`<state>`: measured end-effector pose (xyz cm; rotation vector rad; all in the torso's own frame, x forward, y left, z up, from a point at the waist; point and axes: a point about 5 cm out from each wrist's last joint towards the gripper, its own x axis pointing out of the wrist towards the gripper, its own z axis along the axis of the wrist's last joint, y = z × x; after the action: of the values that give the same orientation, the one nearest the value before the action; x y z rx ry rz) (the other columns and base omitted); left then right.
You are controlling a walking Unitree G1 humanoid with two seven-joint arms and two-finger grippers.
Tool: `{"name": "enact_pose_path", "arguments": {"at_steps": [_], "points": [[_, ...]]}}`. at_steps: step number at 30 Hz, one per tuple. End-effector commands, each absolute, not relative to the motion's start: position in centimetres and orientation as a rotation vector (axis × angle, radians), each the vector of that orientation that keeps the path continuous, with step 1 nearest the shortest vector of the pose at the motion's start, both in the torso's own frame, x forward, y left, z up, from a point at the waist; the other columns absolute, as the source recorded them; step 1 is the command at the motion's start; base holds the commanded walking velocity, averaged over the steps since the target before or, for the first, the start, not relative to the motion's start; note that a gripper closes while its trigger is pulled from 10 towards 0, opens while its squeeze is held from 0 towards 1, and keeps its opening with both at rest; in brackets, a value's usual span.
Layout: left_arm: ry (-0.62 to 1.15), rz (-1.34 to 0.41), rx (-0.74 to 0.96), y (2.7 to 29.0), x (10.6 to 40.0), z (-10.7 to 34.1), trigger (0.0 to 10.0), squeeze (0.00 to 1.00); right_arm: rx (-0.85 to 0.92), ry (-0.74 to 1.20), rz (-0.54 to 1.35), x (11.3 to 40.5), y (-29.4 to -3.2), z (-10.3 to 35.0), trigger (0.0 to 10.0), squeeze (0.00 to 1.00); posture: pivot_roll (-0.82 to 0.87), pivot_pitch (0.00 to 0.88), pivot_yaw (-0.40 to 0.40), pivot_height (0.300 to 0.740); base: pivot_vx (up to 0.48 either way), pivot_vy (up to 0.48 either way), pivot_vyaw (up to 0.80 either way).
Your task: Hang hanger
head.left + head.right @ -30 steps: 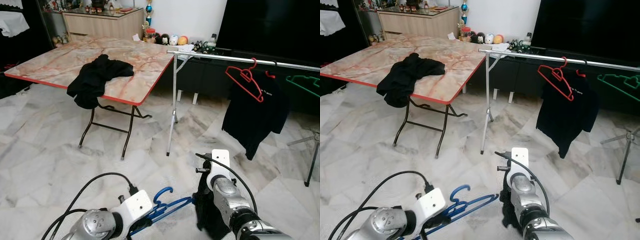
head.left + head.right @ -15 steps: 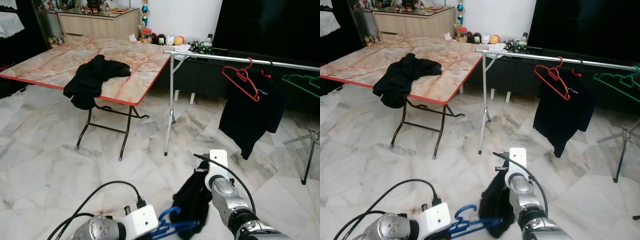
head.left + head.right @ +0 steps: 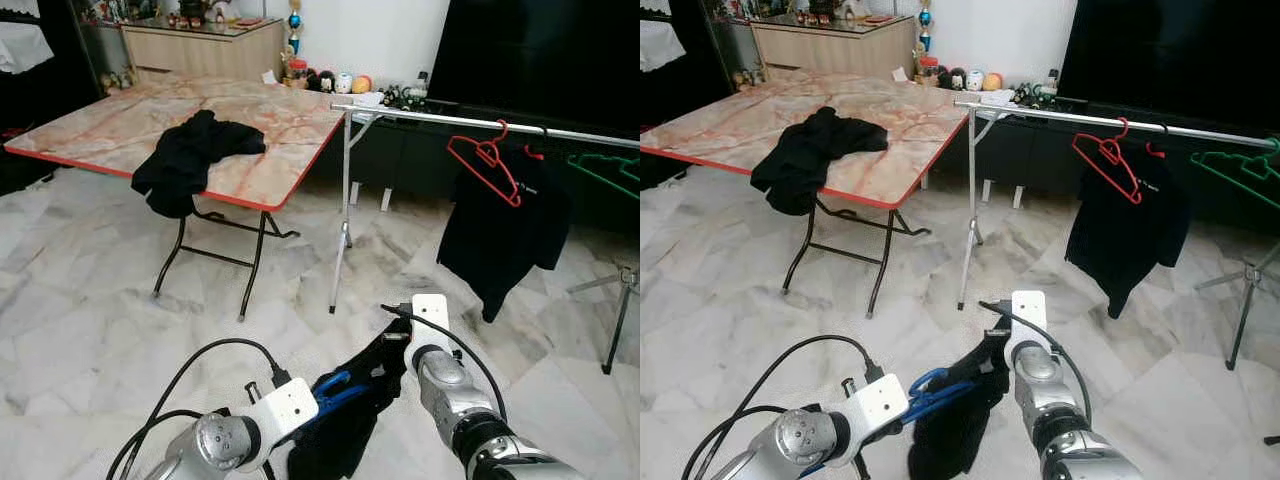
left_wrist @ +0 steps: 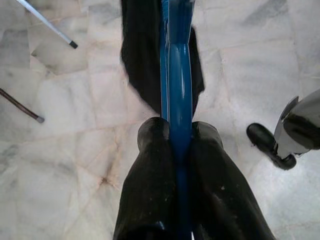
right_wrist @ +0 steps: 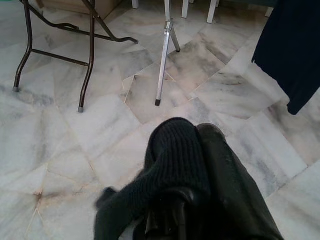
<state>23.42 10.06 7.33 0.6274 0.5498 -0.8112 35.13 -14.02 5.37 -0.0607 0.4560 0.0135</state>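
A blue hanger [image 3: 331,389] sits low in front of me with a black garment [image 3: 335,437] hanging behind it. My left gripper [image 4: 176,131] is shut on the hanger's blue bar [image 4: 175,75]. My right gripper [image 5: 192,132] is shut on the garment's ribbed edge [image 5: 175,155], holding it up near the hanger's far end [image 3: 985,360]. Ahead to the right runs a silver clothes rail [image 3: 480,121] with a red hanger [image 3: 485,165], a black T-shirt [image 3: 500,240] and a green hanger [image 3: 605,170].
A marble-topped folding table [image 3: 130,120] with a black garment [image 3: 190,155] stands ahead to the left. The rail's silver leg [image 3: 343,215] is planted on the marble floor [image 3: 100,300]. A cabinet [image 3: 200,45] and a dark TV screen [image 3: 540,50] line the back wall.
The right gripper kept holding the black garment by the blue hanger. The left gripper turned the hanger a little, and the garment now hangs behind it. The camera shifted slightly.
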Motion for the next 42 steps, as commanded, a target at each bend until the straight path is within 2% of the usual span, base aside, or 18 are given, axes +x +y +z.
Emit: {"name": "enact_pose_path", "arguments": {"at_steps": [1,8,12,17,24,26,32,34,37,39,42], "points": [[0.545,-0.799,0.623,10.0,23.5,7.3,10.0,0.00,-0.059,0.414,0.026,35.7,-13.7,6.4,10.0,0.00,0.22,0.000,-0.083,0.740,0.000,0.000,0.00],[0.466,-0.899,0.475,8.1,23.4,8.3,10.0,0.00,-0.050,0.426,0.034,35.7,-13.4,6.2,10.0,0.00,0.23,0.000,-0.089,0.740,0.000,0.000,0.00],[0.435,-0.862,0.424,7.6,23.8,8.7,10.0,0.00,-0.048,0.425,0.036,35.7,-13.3,6.3,10.0,0.00,0.22,0.000,-0.091,0.740,0.000,0.000,0.00],[0.390,-0.686,0.424,8.2,25.4,9.3,10.0,0.00,-0.028,0.420,0.027,35.8,-13.3,6.4,10.0,0.00,0.23,0.000,-0.095,0.740,0.000,0.000,0.00],[0.363,-0.614,0.386,8.3,25.9,9.7,10.0,0.00,-0.033,0.424,0.032,35.8,-13.2,6.4,10.0,0.00,0.24,0.000,-0.100,0.740,0.000,0.000,0.00],[0.364,-0.639,0.371,8.0,25.8,9.7,10.0,0.00,-0.037,0.425,0.055,35.9,-12.9,6.5,10.0,0.00,0.24,0.000,-0.099,0.740,0.000,0.000,0.00],[0.383,-0.910,0.269,5.8,23.3,9.7,10.0,0.00,-0.098,0.396,0.191,35.9,-11.0,6.9,10.0,0.00,0.23,0.000,-0.094,0.740,0.000,0.000,0.00],[0.381,-0.947,0.287,5.7,22.9,9.7,10.0,0.00,-0.104,0.387,0.200,36.1,-10.9,7.1,10.0,0.00,0.23,0.000,-0.090,0.740,0.000,0.000,0.00],[0.345,-0.836,0.292,6.2,24.2,9.9,10.0,0.00,-0.077,0.366,0.197,36.5,-10.6,7.8,10.0,0.00,0.23,0.000,-0.087,0.740,0.000,0.000,0.00],[0.324,-0.672,0.297,6.9,26.4,10.3,10.0,0.00,-0.038,0.352,0.208,36.7,-10.1,8.3,10.0,0.00,0.22,0.000,-0.084,0.740,0.000,0.000,0.00],[0.328,-0.619,0.313,7.1,27.2,10.3,10.0,0.00,-0.023,0.345,0.205,36.7,-10.0,8.5,10.0,0.00,0.21,0.000,-0.083,0.740,0.000,0.000,0.00]]}}
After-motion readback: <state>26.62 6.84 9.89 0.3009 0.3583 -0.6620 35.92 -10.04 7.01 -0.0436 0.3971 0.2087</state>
